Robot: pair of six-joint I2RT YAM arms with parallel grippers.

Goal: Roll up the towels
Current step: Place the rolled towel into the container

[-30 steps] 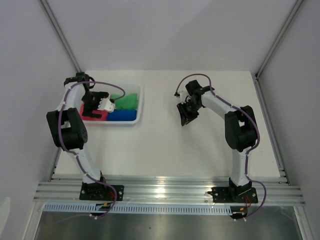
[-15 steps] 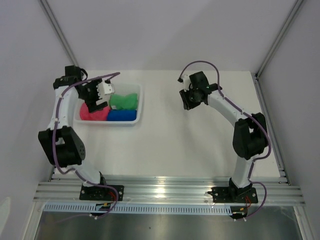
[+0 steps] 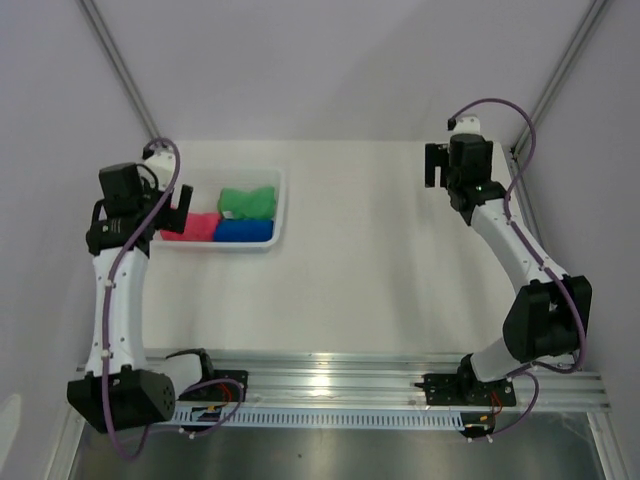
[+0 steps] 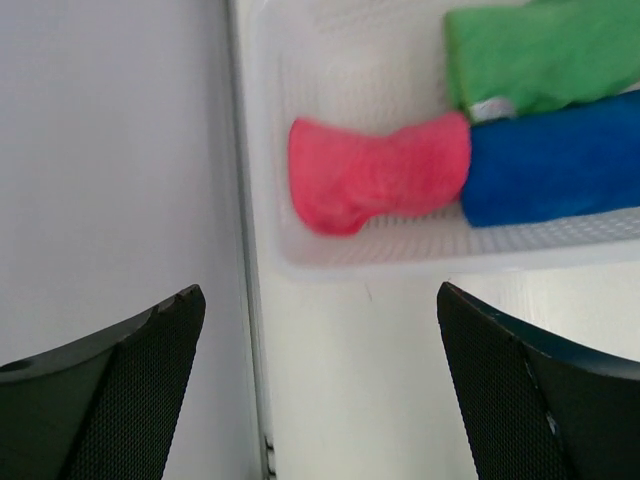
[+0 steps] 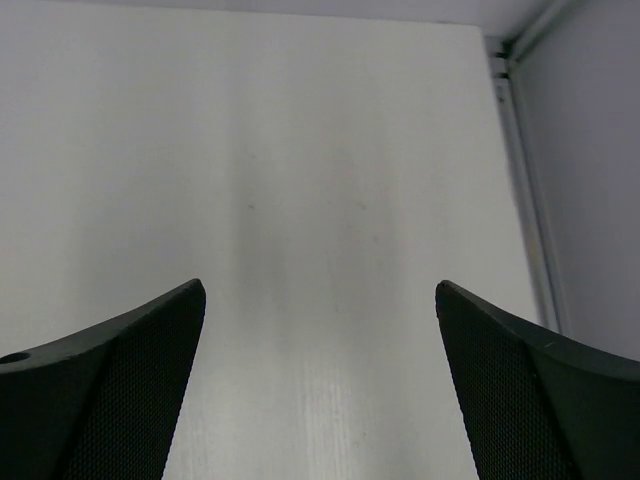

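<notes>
Three rolled towels lie in the white basket at the back left: pink, green and blue. The left wrist view shows the same pink towel, green towel and blue towel behind the basket's near wall. My left gripper hangs open and empty over the table's left edge, just off the basket's pink end. At the back right, my right gripper stands open over bare table, holding nothing.
A metal rail runs along the table's left edge against the wall, right under my left gripper. Another rail borders the right edge near my right gripper. Enclosure walls close in on both sides.
My left gripper lifted out of the basket and drew back to the left edge. The right arm swung from the table's middle to the back right corner, and its jaws opened wide.
</notes>
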